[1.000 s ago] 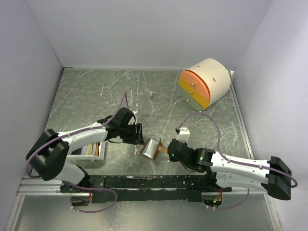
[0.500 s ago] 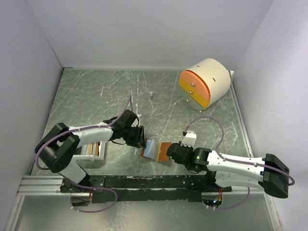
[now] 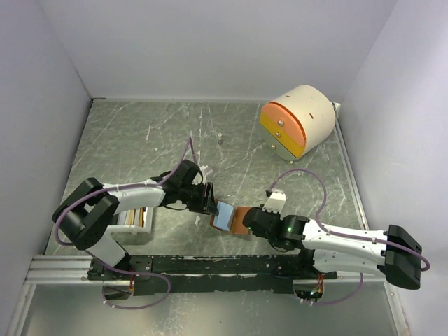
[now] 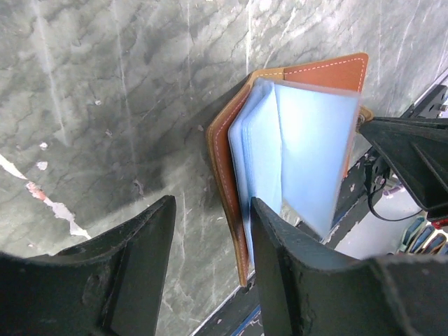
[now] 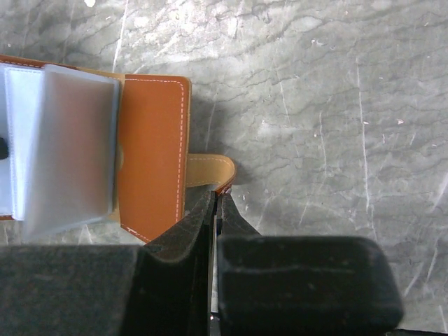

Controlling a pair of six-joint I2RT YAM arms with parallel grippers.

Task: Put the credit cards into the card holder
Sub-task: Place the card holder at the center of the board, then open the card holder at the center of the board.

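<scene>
The card holder (image 3: 239,218) lies open on the table between my two grippers, rust-brown cover out and pale blue-grey pockets (image 4: 308,140) fanned up. My left gripper (image 3: 208,203) is open, and its fingers (image 4: 213,210) straddle the holder's left cover edge (image 4: 225,161). My right gripper (image 3: 252,220) is shut on the holder's brown closing strap (image 5: 210,170), with the fingertips (image 5: 215,199) pinching the strap's end. The holder also shows in the right wrist view (image 5: 150,154). The credit cards show only as thin coloured edges (image 3: 131,217) in a tray under the left arm.
A small white tray (image 3: 140,231) sits at the near left, mostly covered by the left arm. A big cream-and-orange round drawer unit (image 3: 297,120) stands at the far right. A tiny grey object (image 3: 220,138) lies at the back middle. The black base rail (image 3: 210,264) runs just below the holder.
The holder has gone from curled up to lying open with its pockets showing. My left gripper has moved right to its left edge. My right gripper has kept hold of the strap.
</scene>
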